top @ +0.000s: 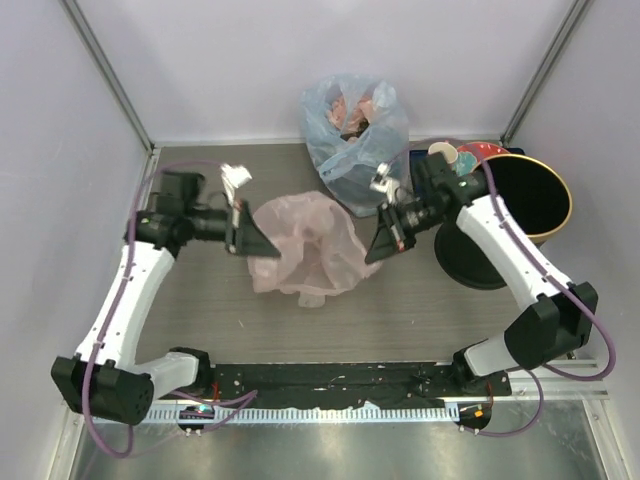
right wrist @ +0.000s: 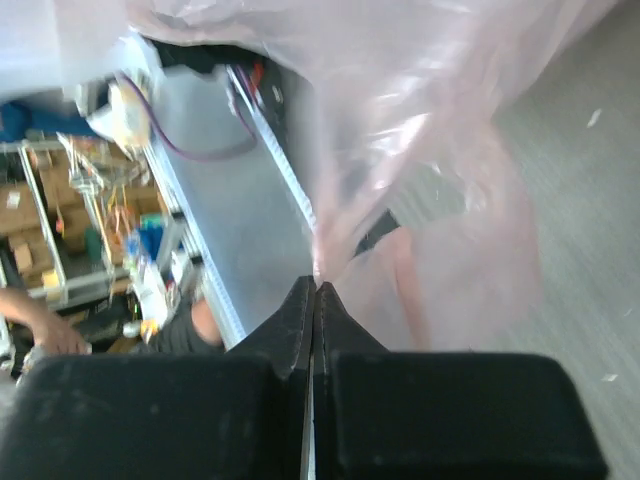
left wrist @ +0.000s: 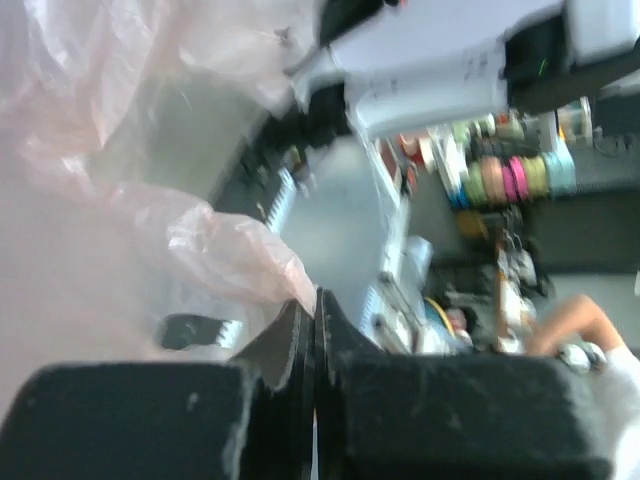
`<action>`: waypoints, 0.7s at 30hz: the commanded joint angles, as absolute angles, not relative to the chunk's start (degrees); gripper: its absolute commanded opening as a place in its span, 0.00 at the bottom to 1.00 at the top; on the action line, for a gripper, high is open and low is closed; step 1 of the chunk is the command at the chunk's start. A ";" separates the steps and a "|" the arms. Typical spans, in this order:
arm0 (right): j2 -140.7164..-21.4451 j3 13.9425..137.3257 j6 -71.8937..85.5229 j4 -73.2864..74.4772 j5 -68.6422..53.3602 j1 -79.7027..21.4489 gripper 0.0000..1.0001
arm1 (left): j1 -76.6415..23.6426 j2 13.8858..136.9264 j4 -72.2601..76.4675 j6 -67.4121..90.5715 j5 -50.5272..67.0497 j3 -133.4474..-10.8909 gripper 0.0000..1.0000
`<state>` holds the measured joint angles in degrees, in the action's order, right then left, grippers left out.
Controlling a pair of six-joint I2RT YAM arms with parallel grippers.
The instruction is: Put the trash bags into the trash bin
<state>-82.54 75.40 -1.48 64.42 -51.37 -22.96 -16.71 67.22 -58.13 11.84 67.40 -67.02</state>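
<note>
The pale-pink translucent trash bag [top: 305, 245] hangs spread between my two grippers over the middle of the table. My left gripper [top: 250, 238] is shut on the bag's left edge; in the left wrist view the film [left wrist: 215, 250] runs into the closed tips [left wrist: 315, 300]. My right gripper [top: 380, 240] is shut on the bag's right edge; in the right wrist view the film [right wrist: 420, 150] meets the closed tips [right wrist: 317, 287]. The round black trash bin [top: 500, 225] with its gold hoop rim [top: 566, 205] stands upright at the right, behind my right arm.
A bluish translucent bag [top: 355, 130] stuffed with reddish contents stands at the back centre. A dark blue tray with a red plate [top: 480, 152] sits behind the bin. White walls enclose the back and sides. A black rail [top: 330, 385] runs along the near edge.
</note>
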 commanded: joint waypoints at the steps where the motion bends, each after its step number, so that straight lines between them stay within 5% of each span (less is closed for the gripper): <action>1: -83.40 88.49 -0.44 66.97 -59.94 -15.57 0.01 | -1.78 63.73 -23.63 40.63 75.86 -71.99 0.00; 5: -83.50 93.18 14.79 51.39 -60.46 -15.64 0.01 | -0.18 59.77 -17.29 38.44 67.71 -72.15 0.00; 9: -81.21 87.72 41.18 14.94 -60.48 -19.59 0.01 | -1.14 58.71 -17.40 36.21 67.93 -70.32 0.00; 13: -83.67 88.68 47.81 8.45 -57.75 -25.13 0.01 | -3.51 56.44 -16.18 35.95 66.54 -67.59 0.10; 18: -84.38 86.49 51.59 1.33 -55.20 -29.79 0.01 | -12.02 55.28 -8.89 38.93 62.14 -62.15 0.49; 21: -83.68 84.29 53.08 -1.39 -53.53 -31.11 0.01 | -14.32 55.55 -0.02 44.55 59.68 -57.93 0.63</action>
